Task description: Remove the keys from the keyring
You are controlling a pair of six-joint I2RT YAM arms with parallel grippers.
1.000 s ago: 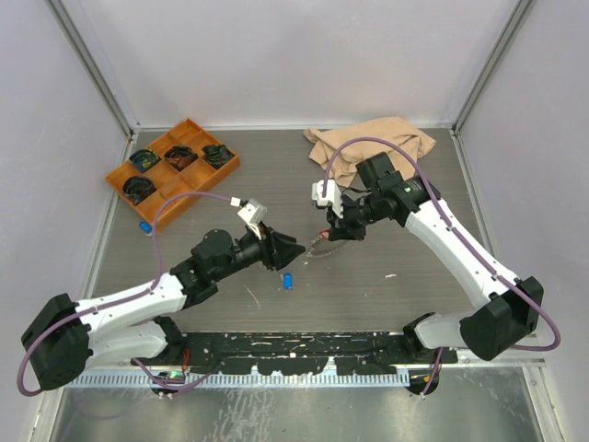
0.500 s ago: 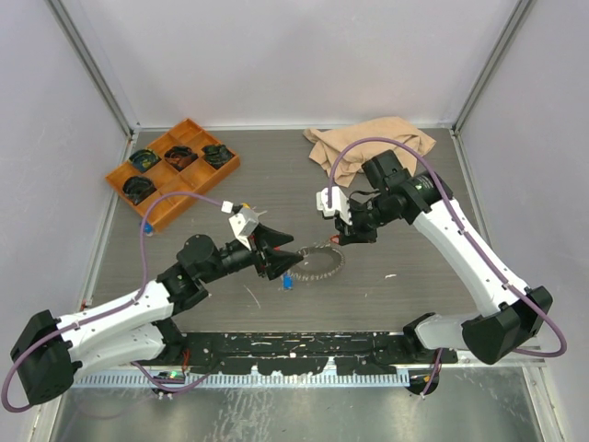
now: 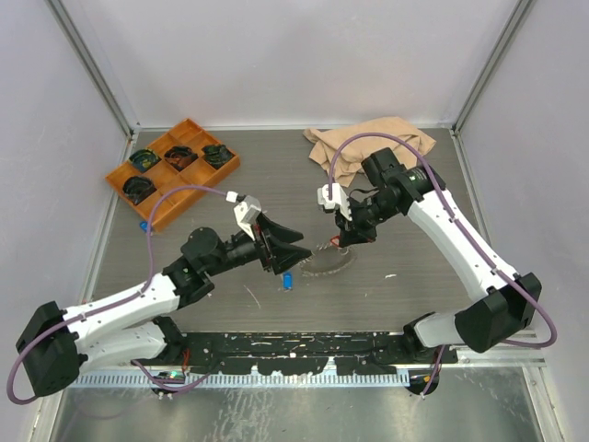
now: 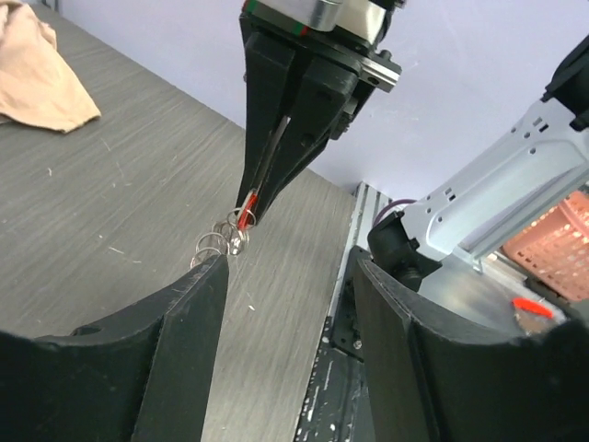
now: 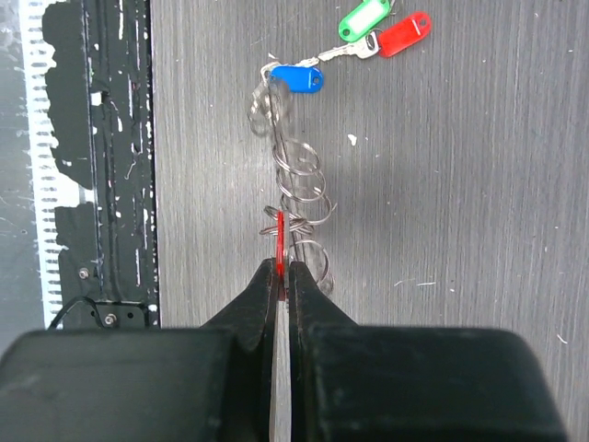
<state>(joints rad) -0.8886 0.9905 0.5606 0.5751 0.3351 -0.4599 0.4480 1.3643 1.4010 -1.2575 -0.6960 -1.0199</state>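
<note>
**A:** What is found nearest, at lower centre of the overhead view?

**B:** The left gripper (image 3: 296, 246) is spread wide with nothing held, just beside the keyring (image 3: 328, 261). A blue tag (image 3: 289, 279) is seen below it on the table (image 3: 414, 295).

**A:** And the ring itself?

**B:** It is held by the right gripper (image 5: 280, 267), whose jaws are pressed together on a red tag (image 5: 280, 230), seen edge-on among the small coils. In the right wrist view the blue tag lies loose on the table beyond the ring's top end. A green tag (image 5: 363, 18) and a second red tag (image 5: 405, 33) lie at upper right; whether they are attached cannot be told.

**A:** How far along is the task judged?

**B:** Unfinished: the pinched key is left to be removed.

**A:** Farther back?

**B:** At upper left an orange tray (image 3: 189, 184) is seen with a small blue item (image 3: 144, 225) beside it, too small to be identified. A cloth (image 3: 373, 140) lies at upper right.
</note>
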